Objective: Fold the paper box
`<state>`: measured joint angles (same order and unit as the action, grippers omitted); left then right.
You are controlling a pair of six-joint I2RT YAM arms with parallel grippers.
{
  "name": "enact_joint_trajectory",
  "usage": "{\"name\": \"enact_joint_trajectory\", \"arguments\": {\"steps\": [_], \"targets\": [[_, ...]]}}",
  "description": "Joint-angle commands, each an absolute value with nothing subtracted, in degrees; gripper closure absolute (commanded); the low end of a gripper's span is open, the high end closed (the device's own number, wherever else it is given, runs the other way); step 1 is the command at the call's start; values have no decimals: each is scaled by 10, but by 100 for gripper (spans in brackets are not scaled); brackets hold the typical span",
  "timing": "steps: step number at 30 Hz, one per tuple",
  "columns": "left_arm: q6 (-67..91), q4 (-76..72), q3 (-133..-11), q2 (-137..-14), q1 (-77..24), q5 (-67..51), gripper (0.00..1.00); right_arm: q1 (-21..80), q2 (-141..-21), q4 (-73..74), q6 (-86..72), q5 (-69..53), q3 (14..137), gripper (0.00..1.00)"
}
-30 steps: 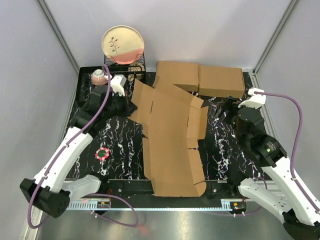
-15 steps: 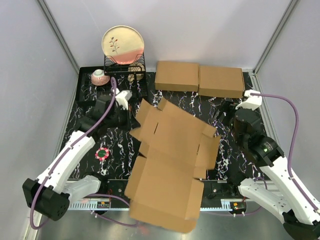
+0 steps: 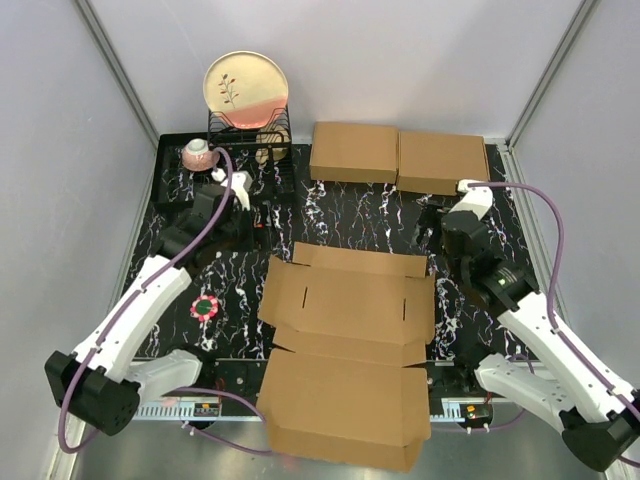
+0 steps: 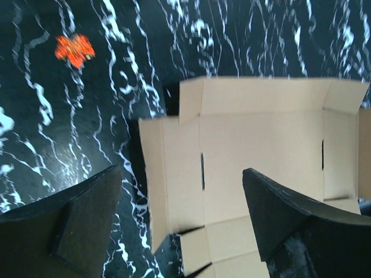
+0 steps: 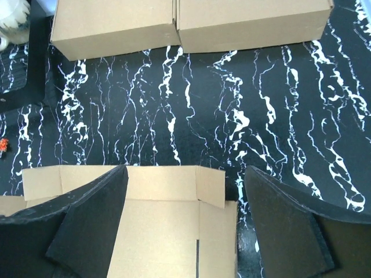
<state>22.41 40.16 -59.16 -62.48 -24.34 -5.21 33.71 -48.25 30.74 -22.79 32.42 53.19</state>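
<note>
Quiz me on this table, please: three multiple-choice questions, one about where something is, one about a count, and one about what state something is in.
1. Where is the round plate?
A. Flat on the cardboard sheet
B. Upright in the wire rack at the far left
C. Held by an arm

2. How many closed brown boxes lie side by side at the far edge?
A. One
B. Four
C. Two

3. What state is the large cardboard sheet in?
A. Lying flat and unfolded
B. Folded into a closed box
C. Standing on edge

Answers:
1 B: the plate stands on edge in the rack, facing the camera.
2 C: two closed boxes lie next to each other.
3 A: its panels and flaps are spread out flat, with none folded up.
</note>
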Motion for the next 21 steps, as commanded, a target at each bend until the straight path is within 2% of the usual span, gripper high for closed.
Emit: {"name": "enact_joint_trajectory", "arguments": {"steps": [1,6,10,15,21], "targets": [[232,368,-631,-589,-243,35,13,338,-513,268,-229,293,533,12],[249,260,-540,-525,-253,-53,16,338,-533,241,-229,218,511,13],[291,217,-492,-554,-308,-98,21,338,-548,213,-243,164,485,14],[339,171,-426,-591,-393,-18,21,338,-604,171,-265,129,459,16],[362,160,-463,-688,-390,106,15,338,-671,125,-261,122,475,15]]}}
